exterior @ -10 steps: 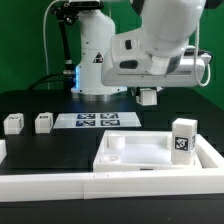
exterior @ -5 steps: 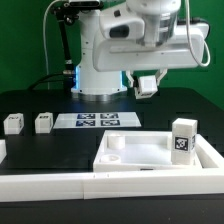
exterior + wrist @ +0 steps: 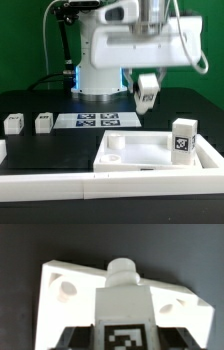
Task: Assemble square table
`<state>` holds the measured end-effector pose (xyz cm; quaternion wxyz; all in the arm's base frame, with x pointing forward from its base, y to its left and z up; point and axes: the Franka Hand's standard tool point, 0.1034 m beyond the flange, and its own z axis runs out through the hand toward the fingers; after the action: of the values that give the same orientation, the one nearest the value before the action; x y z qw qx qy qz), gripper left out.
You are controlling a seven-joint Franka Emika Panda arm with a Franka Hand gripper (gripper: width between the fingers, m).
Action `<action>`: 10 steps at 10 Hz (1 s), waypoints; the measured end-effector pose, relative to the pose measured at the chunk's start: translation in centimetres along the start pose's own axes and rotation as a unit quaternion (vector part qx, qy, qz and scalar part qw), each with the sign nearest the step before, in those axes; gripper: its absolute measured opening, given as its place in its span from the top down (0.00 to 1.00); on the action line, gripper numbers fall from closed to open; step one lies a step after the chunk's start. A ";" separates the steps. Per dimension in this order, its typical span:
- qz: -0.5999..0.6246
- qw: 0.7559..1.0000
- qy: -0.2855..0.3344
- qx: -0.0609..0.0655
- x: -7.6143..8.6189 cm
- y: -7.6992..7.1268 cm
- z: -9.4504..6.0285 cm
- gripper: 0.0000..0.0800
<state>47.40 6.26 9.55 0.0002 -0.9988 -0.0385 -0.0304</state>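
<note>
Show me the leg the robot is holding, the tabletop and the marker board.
held leg (image 3: 147,90), exterior view, its tagged side.
tabletop (image 3: 146,151), exterior view, bare floor inside the rim.
marker board (image 3: 97,120), exterior view, middle of the board.

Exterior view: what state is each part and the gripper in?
gripper: shut on held leg
held leg: in the air, above the table
tabletop: flat on table, rim up
corner leg: upright on tabletop's corner
leftmost leg: loose on table
second leg: loose on table, beside it
</note>
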 end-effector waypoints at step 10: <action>-0.008 0.990 0.136 -0.019 4.9 4.3 -1.7 0.64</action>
<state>52.50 2.35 11.59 -0.0135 -0.9848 -0.0451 -0.1670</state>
